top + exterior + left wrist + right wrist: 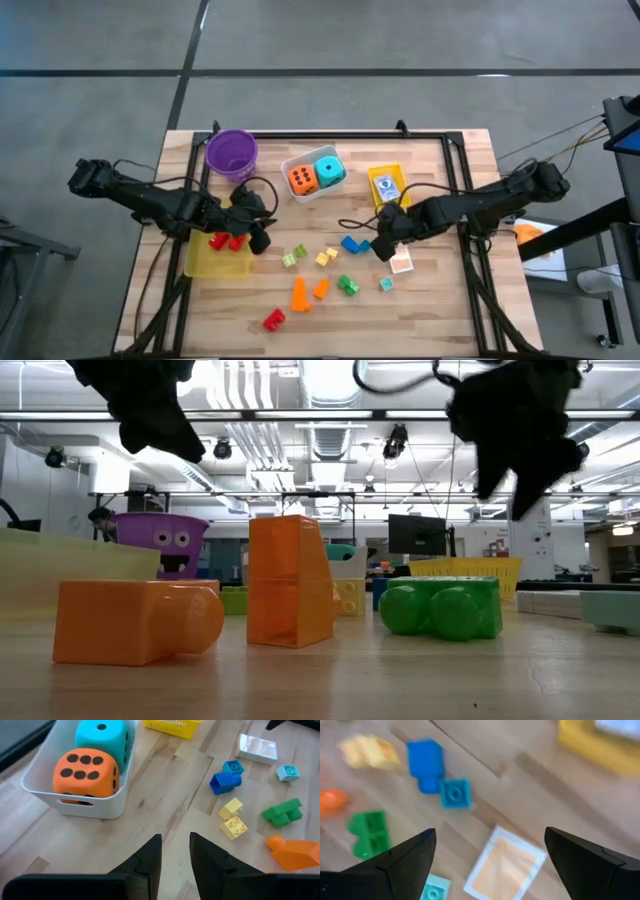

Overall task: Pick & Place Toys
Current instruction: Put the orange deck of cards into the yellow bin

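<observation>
While loose blocks are scattered over the middle of the table [440,300], both grippers are held above it, each gripping nothing. The left gripper [258,238] is poised at the edge of the flat yellow tray [205,262], its fingers [150,862] drawn narrow with a slim gap between them. The right gripper [383,248] is spread wide above a card [502,865] that lies flat on the wood, with a blue block [425,762] and a teal block [455,793] just beyond it.

Between the two grippers are seen yellow blocks [326,257], a green block [347,285], a pale green one [289,260] and two orange blocks [299,294]; a red block [273,319] lies apart near the front edge. In the low view the orange blocks [290,580] and the green block [442,608] stand in front of everything else, so the things behind them are partly hidden.

Red blocks [227,241] are lying in the flat yellow tray. The white tray [296,191] is filled by an orange die [303,178] and a teal die [329,171], side by side and touching. A card [387,186] is held in the yellow basket [374,176]. A purple bowl [232,153] stands near the far-left corner; it is empty.
</observation>
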You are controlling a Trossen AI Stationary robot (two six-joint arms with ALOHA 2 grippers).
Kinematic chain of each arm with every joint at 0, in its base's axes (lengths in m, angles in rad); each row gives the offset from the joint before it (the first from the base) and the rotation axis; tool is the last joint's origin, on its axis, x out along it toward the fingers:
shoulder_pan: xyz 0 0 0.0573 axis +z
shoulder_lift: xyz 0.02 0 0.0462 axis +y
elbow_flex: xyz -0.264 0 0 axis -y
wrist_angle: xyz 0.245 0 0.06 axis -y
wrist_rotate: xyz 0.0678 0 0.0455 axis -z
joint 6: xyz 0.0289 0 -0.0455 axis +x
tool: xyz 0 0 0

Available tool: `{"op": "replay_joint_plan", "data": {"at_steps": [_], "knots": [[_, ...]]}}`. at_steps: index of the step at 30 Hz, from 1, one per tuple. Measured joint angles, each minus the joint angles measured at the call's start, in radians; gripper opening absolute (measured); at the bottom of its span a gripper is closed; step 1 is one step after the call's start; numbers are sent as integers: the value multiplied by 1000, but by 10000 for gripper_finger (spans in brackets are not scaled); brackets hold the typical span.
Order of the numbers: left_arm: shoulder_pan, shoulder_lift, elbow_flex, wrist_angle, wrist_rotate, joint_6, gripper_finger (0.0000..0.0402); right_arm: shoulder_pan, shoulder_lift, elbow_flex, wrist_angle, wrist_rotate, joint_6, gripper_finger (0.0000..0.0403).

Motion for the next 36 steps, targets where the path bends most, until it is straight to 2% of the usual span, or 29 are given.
{"op": "replay_joint_plan", "data": {"at_steps": [6,18,26,36], "knots": [[-1,0,0,-1,5,0,101,44,16,-76,3,-82,145,368],[-1,0,0,-1,30,27,101,120,20,-160,76,-75,363,368],[-1,0,0,-1,58,30,101,119,61,-175,102,-71,382,368],[-1,0,0,-1,66,29,101,119,180,-152,121,-69,346,368]]}}
